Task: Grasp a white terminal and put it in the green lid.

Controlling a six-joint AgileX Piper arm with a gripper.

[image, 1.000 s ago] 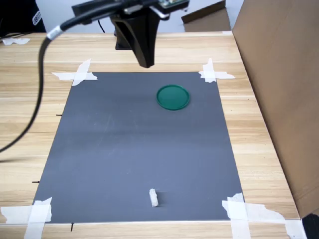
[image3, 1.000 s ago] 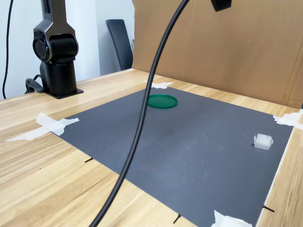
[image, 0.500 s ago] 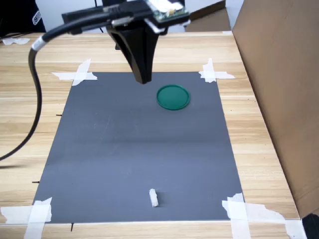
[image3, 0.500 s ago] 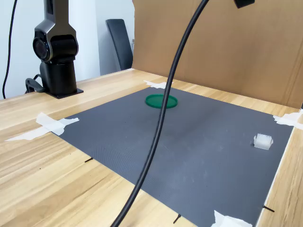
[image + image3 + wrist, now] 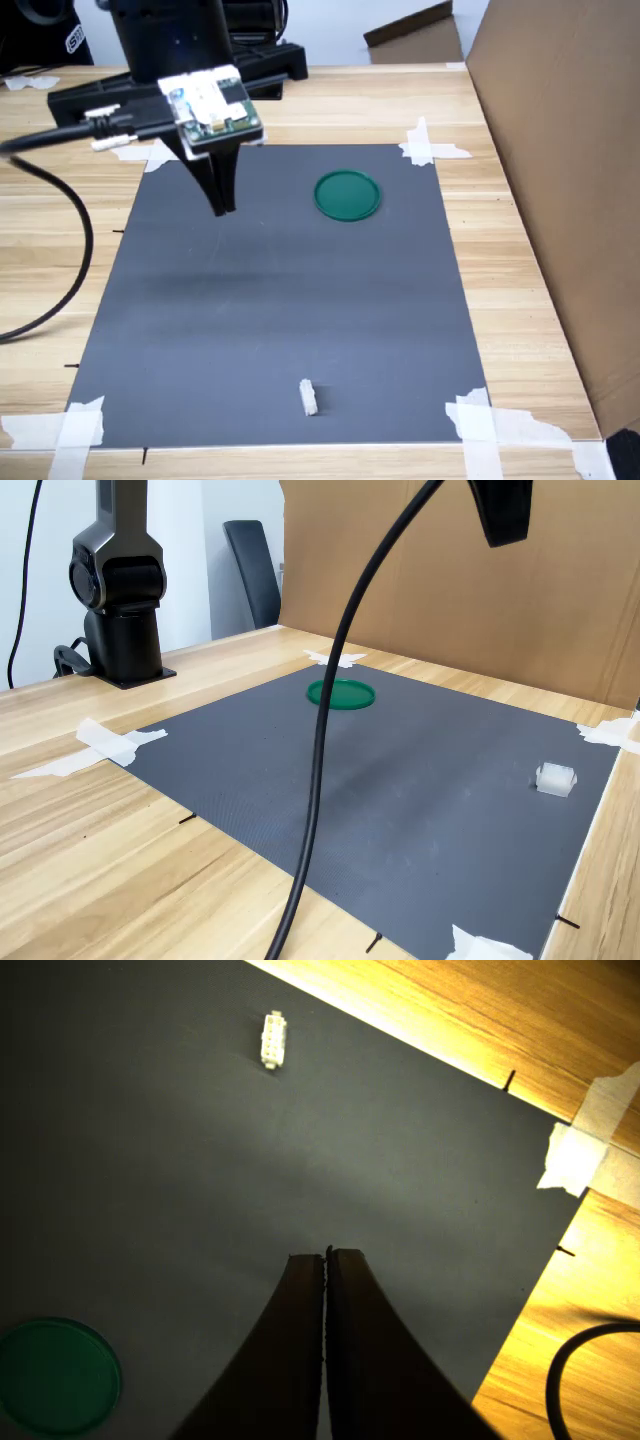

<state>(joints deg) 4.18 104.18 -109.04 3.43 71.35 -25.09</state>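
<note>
The white terminal [image 5: 308, 397] lies on the dark grey mat near its front edge in the first exterior view, and it shows too in the wrist view [image 5: 273, 1039] and the second exterior view [image 5: 555, 778]. The green lid [image 5: 347, 195] rests flat on the mat's far part, also seen in the second exterior view [image 5: 340, 693] and in a corner of the wrist view [image 5: 55, 1377]. My gripper [image 5: 224, 208] hangs shut and empty above the mat, left of the lid in the first exterior view; its fingers [image 5: 300, 1350] press together. In the second exterior view only its dark tip [image 5: 503, 520] shows high up.
The grey mat [image 5: 280, 300] is taped at its corners to a wooden table [image 5: 520, 300]. A cardboard wall [image 5: 570, 150] stands along the first exterior view's right. The arm's base [image 5: 118, 590] stands at the table's far side, and a black cable [image 5: 320, 750] hangs across the second exterior view.
The gripper has moved toward the first exterior view's left and lower over the mat, away from the lid. The terminal and the lid have stayed put.
</note>
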